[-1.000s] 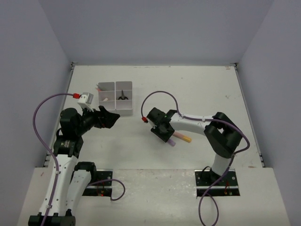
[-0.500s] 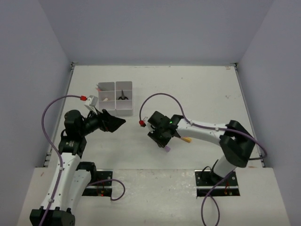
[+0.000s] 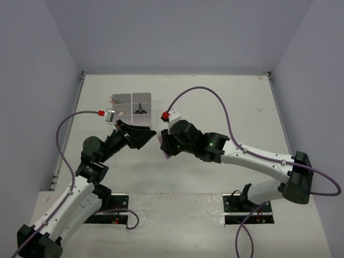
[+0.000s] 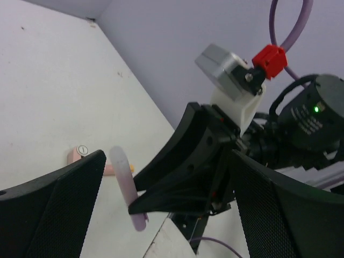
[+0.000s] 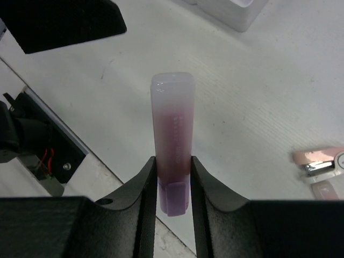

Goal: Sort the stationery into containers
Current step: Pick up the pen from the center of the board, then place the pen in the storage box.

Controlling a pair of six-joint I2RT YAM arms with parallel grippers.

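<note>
purple marker [image 5: 173, 134]: smooth, glossy translucent plastic. left hand [image 4: 167, 172] pads [image 4: 285, 215]: matt black, finely dimpled. table [image 5: 258, 97]: matt white.

The purple marker [image 5: 173, 123], translucent with a paler cap end, is clamped in the right hand [image 5: 173, 172], raised over the table. Black-handled scissors [image 3: 140, 109] lie in a right compartment of the white tray [image 3: 141, 124], far left.

White arms [image 3: 258, 159], black joints [image 3: 207, 146], purple cables [image 3: 204, 87]

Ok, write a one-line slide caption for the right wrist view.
Right gripper pinches the purple marker above the table, a small pink item lying at right.
</note>
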